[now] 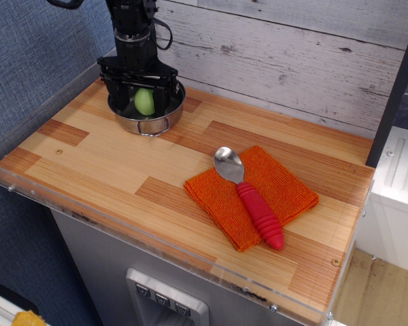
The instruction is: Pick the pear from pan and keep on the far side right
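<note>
The light-green pear (145, 102) sits inside the shiny steel pan (164, 118) at the far left of the wooden counter. My black gripper (139, 99) reaches down into the pan from above. Its jaws are spread wide, one finger (113, 94) to the left of the pear and the other on the right. The pear stands between them with a gap showing only on its left. The arm hides the back of the pan.
An orange cloth (252, 194) lies at the right front with a steel spoon with a red handle (260, 212) on it. A grey plank wall (292, 54) runs behind the counter. A clear plastic rim (156, 244) edges the front and left.
</note>
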Controlling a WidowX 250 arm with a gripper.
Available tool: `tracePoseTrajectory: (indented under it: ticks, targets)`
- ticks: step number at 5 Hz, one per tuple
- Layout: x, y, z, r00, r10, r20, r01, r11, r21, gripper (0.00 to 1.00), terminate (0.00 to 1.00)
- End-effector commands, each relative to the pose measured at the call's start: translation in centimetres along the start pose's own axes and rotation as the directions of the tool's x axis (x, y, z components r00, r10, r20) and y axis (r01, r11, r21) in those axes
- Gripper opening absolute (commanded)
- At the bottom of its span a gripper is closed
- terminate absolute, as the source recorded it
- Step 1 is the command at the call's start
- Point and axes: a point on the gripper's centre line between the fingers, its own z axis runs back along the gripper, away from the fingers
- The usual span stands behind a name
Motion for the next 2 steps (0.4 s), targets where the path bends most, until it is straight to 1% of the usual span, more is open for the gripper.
tracePoseTrajectory:
  ticks: [1,2]
  targets:
    - [0.64,0.92,1.51,0.998,0.027,0.050,-0.028,1.000,0.008,0.00,0.00]
    - [0.56,0.98,1.80,0.998,0.040,0.049,-0.042,0.999,0.027,0.00,0.00]
